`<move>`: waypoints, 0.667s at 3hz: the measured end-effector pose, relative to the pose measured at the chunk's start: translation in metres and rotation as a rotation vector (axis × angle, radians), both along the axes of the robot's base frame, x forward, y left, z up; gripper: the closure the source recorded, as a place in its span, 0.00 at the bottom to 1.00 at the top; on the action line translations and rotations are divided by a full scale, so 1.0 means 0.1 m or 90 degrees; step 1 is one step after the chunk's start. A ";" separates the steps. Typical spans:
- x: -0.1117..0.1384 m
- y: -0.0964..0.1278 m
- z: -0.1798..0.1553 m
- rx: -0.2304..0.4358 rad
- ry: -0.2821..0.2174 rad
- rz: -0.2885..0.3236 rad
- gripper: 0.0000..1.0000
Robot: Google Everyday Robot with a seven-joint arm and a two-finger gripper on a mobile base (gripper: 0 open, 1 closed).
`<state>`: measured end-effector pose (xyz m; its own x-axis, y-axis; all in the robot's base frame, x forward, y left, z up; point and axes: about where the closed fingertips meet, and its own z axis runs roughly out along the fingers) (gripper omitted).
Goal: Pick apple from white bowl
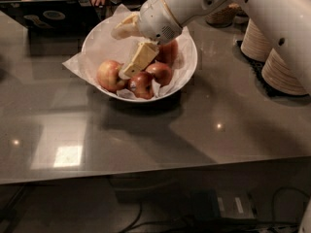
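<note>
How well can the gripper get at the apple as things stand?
Probably well, yes. The gripper hangs inside the bowl with its fingers apart, the lower one right beside the apple. Nothing covers the apple, but the darker apples sit close on that same side and may crowd the finger.
</note>
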<state>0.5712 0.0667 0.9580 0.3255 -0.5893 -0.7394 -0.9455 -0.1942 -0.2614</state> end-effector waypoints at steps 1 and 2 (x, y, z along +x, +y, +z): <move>0.00 0.09 -0.08 -0.017 0.009 0.028 0.26; -0.01 0.21 -0.16 -0.035 0.016 0.055 0.26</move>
